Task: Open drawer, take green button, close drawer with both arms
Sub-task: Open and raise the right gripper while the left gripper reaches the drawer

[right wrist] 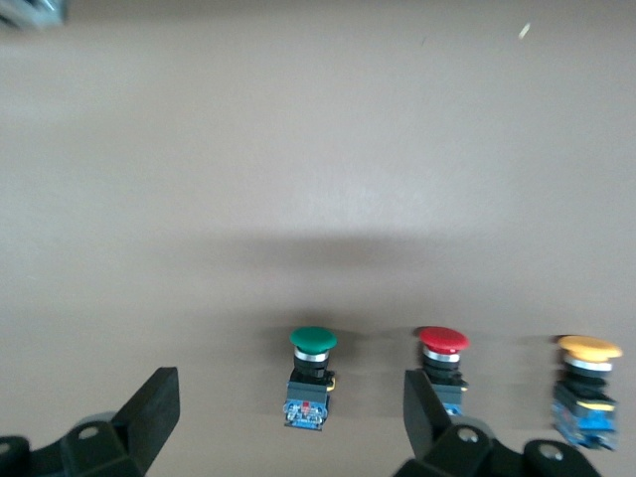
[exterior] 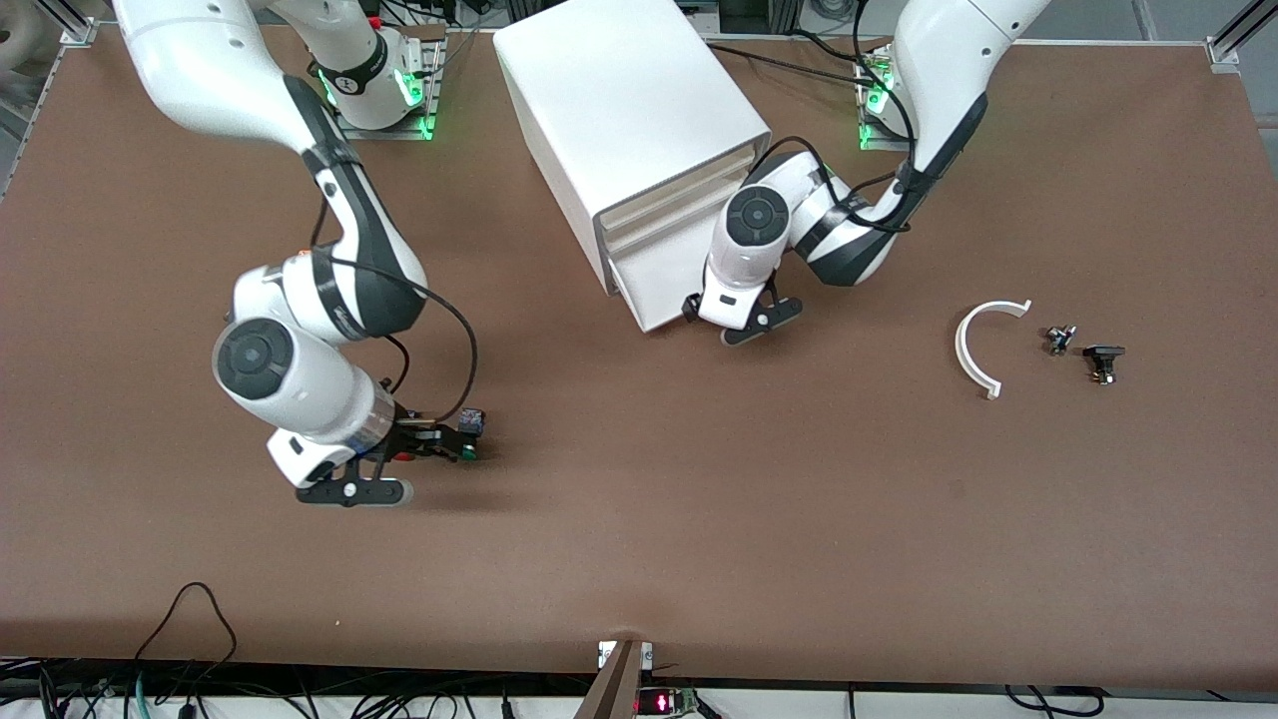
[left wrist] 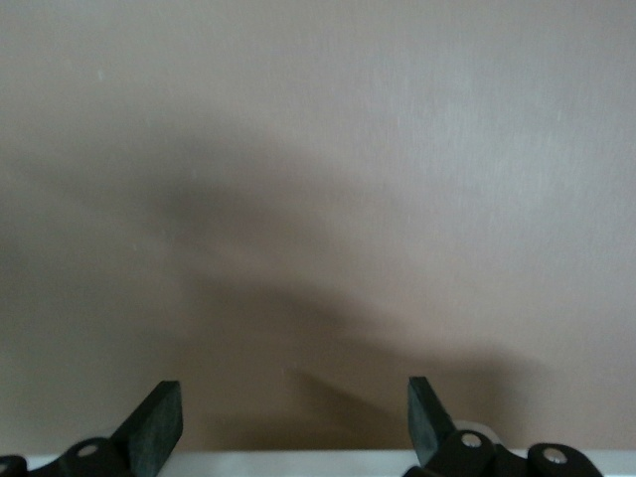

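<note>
The green-capped button (right wrist: 312, 379) lies on the brown table well below the open fingers of my right gripper (right wrist: 288, 412). In the front view this gripper (exterior: 431, 467) hangs high over the table toward the right arm's end, with the green button (exterior: 469, 452) well below its fingertips. The white cabinet (exterior: 629, 110) stands at the middle near the arm bases. Its lowest drawer (exterior: 664, 295) seems to stick out slightly. My left gripper (exterior: 744, 318) is open right in front of that drawer. In the left wrist view, its fingers (left wrist: 159, 422) are spread over bare table and a white edge (left wrist: 298, 465).
A red-capped button (right wrist: 441, 360) and an orange-capped button (right wrist: 587, 390) lie in a row beside the green one. A white curved piece (exterior: 976, 350) and two small dark parts (exterior: 1059, 339) (exterior: 1103, 361) lie toward the left arm's end. Cables hang along the table edge nearest the camera.
</note>
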